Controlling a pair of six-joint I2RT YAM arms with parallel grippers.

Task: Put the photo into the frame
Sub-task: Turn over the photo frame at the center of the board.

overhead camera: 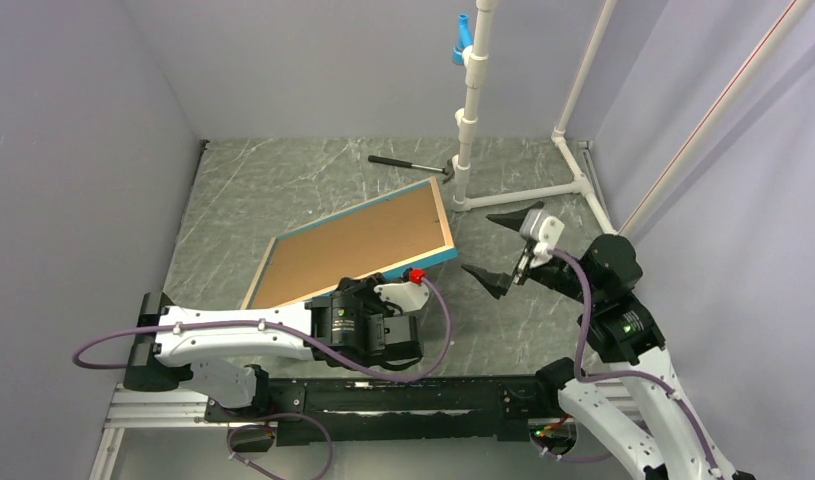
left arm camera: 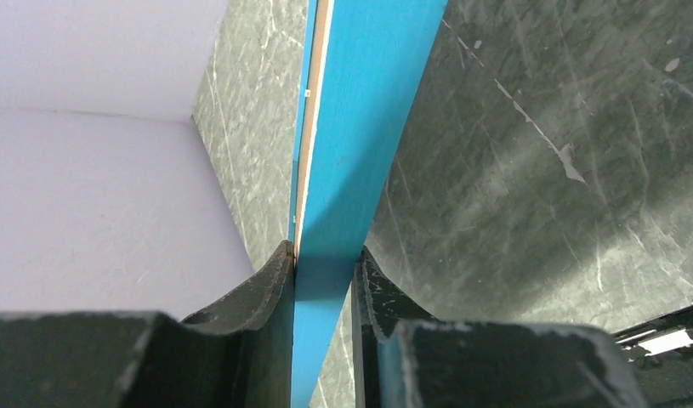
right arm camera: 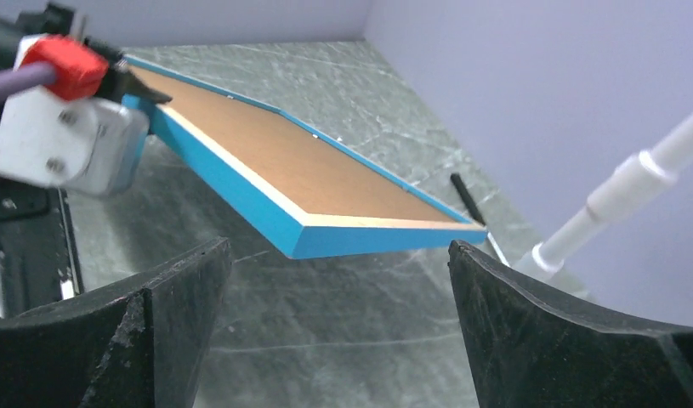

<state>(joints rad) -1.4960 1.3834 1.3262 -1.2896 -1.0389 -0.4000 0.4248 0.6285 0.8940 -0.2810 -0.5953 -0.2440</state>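
A thin turquoise-blue rectangular picture frame (overhead camera: 433, 263), brown backing (overhead camera: 358, 245) uppermost, is being gripped on its near long edge by the clamped left gripper (left arm camera: 324, 251), while the right gripper (overhead camera: 508, 248), jaws spread wide, is being aimed at the frame's right short end; no photo is being seen.

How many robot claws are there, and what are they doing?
2. The left gripper is clamped on the near edge of the blue frame. The right gripper hangs wide open just to the right of the frame, holding nothing. None seem hidden.
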